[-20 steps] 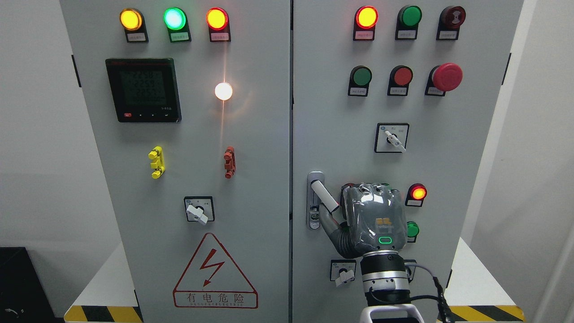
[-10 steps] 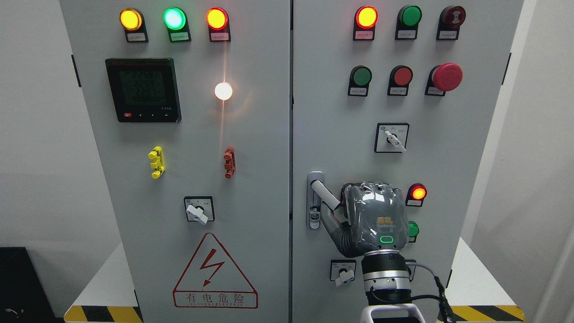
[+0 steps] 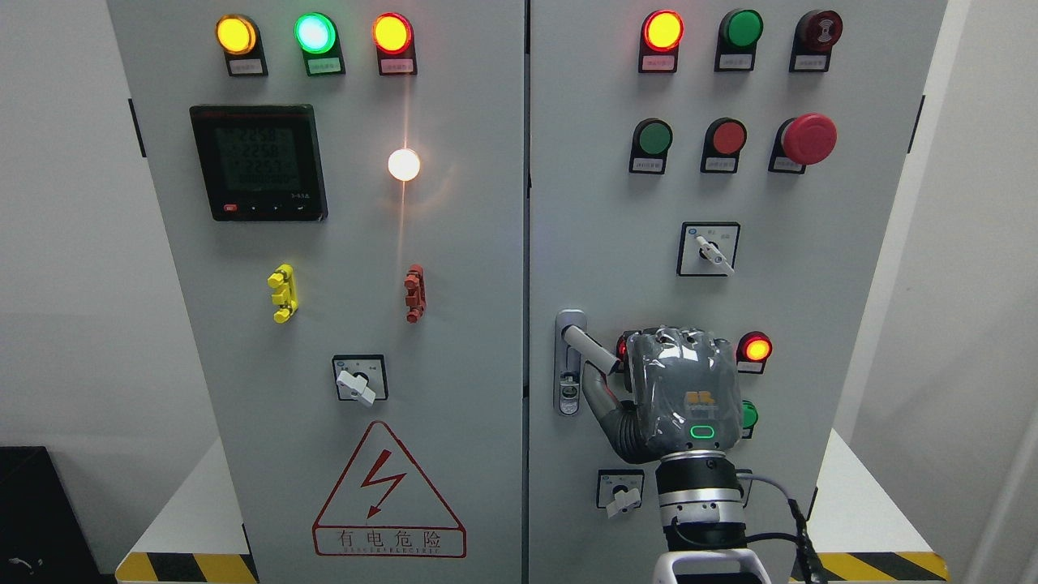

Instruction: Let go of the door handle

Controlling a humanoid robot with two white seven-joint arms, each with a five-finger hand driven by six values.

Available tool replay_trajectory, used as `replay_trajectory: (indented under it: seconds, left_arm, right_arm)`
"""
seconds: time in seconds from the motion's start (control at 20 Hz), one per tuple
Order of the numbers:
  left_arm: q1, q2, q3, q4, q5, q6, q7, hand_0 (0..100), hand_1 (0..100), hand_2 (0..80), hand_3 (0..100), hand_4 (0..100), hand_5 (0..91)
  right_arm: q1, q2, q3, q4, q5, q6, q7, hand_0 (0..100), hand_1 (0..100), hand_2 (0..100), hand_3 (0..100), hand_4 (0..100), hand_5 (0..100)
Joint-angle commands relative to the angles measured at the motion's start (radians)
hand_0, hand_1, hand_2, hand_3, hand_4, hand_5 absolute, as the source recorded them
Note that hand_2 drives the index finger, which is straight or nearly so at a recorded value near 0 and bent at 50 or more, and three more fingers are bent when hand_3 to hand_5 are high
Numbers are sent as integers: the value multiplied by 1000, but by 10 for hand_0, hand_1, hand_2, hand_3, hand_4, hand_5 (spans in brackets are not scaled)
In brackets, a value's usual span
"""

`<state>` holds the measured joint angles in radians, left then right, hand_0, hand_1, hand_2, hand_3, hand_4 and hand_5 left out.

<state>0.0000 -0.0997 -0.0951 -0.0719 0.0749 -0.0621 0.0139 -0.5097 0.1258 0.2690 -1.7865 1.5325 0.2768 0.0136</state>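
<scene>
The door handle [image 3: 590, 346] is a pale lever swung out from its metal lock plate [image 3: 569, 389] on the left edge of the right cabinet door [image 3: 600, 203]. It slants down to the right. My right hand [image 3: 624, 369] comes up from the bottom edge, its grey back towards the camera. The handle's far end shows just left of the curled fingers, and the thumb [image 3: 604, 401] lies just under the lever. The left hand does not show.
Close around the hand are a lit red lamp [image 3: 755, 348], a green button [image 3: 746, 414] and a small rotary switch [image 3: 622, 492]. Higher up sit another rotary switch [image 3: 708, 249] and a red mushroom button [image 3: 808, 138]. The left door [image 3: 454, 243] carries a meter [image 3: 258, 162].
The right hand has shifted slightly to the right, and the handle has turned with it, its free end rising towards level. The lever's tip still shows just left of the hand.
</scene>
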Motion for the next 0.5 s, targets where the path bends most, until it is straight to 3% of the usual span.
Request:
replay_trajectory:
  seconds: [0.0, 0.45]
  left_arm:
    - [17, 0, 0, 0, 0, -1, 0, 120, 556, 0, 0, 0, 0]
    - [17, 0, 0, 0, 0, -1, 0, 120, 556, 0, 0, 0, 0]
  right_arm:
    - [-1, -2, 1, -4, 0, 1, -1, 487, 440, 903, 1000, 995, 1000]
    - [-3, -2, -1, -4, 0, 2, -1, 485, 435, 904, 1000, 999, 1000]
